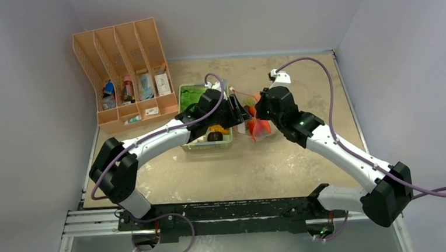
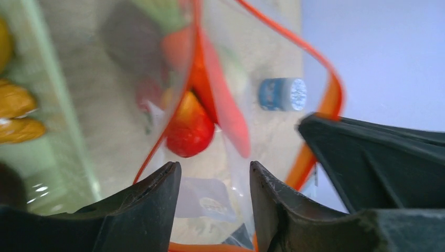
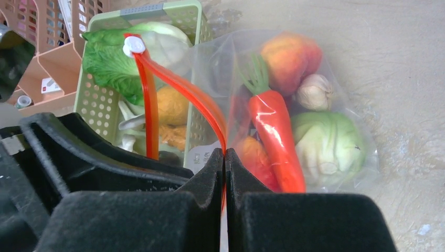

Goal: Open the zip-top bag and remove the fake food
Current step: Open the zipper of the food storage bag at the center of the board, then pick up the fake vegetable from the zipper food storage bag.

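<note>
The right end effector (image 3: 224,157) is clenched on the orange-red zip strip (image 3: 183,88) of the zip-top bag (image 3: 220,58). The left end effector (image 2: 214,168), jaws parted, straddles the clear film opposite. The bag sits on the bench (image 3: 404,63) between both arms, beside the green tray (image 3: 94,110), fake food (image 3: 273,131) inside.

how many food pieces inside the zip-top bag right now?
6 in the zip-top bag: peach top, beige bulb beside it, carrot down the middle, cabbage right of it, orange-red piece left of the carrot, half hidden, a dark piece also left of the carrot. Others may sit behind these.
</note>
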`<action>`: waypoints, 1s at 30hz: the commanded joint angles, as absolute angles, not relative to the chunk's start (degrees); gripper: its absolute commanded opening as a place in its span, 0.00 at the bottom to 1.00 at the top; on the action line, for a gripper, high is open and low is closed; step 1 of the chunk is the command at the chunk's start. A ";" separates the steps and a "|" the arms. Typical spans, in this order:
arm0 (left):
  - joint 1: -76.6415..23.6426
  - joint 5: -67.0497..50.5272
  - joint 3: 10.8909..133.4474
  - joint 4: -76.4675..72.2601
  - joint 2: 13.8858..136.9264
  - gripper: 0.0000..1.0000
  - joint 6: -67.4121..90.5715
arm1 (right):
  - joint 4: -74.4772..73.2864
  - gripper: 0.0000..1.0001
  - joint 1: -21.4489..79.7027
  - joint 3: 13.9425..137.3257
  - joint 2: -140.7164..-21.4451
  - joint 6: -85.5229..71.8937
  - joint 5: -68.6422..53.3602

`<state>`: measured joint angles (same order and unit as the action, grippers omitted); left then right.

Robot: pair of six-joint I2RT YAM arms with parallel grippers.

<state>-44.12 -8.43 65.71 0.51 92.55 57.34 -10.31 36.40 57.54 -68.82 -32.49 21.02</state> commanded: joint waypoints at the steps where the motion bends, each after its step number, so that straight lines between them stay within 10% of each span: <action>1: -44.48 0.78 69.43 9.05 93.11 0.52 56.48 | -7.79 0.00 36.12 56.58 -66.20 -34.29 20.34; 11: -45.39 8.88 74.70 19.34 96.80 0.55 53.70 | -3.33 0.00 36.19 56.99 -68.22 -28.05 11.40; 30: -46.76 1.74 65.27 -7.79 102.31 0.55 72.97 | -0.34 0.00 36.14 54.16 -65.26 -29.01 8.94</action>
